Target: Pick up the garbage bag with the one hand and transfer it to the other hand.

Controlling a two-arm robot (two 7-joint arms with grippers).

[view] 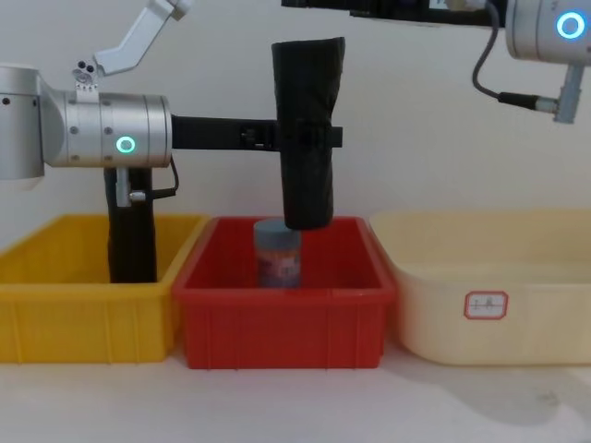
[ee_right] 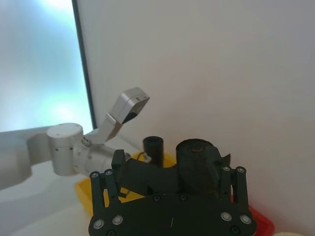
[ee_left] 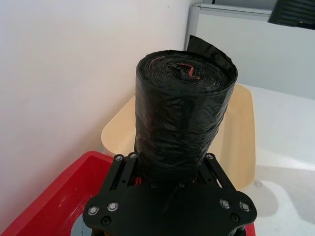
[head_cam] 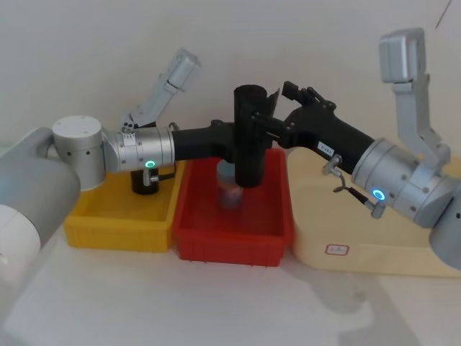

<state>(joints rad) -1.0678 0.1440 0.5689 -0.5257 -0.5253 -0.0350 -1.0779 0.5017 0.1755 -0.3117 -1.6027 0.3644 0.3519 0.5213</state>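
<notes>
Garbage bag [view: 307, 185] hangs upright over the red crate [view: 277, 318], long axis vertical. Its lower end is about level with the crate's rim and just above the blue-lidded jar [view: 278, 254], with open air on either side and the wall behind. The left gripper [view: 309, 137] pinches it around the middle from the side. The right gripper [head_cam: 272, 119] reaches in above the upper end with fingers spread, still clear of the roll's top. A second roll [view: 132, 231] stands in the yellow crate [view: 83, 314].

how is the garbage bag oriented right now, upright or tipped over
Upright. The garbage bag stands vertical in the air over the red crate, clamped at mid-height by the left hand.
</notes>
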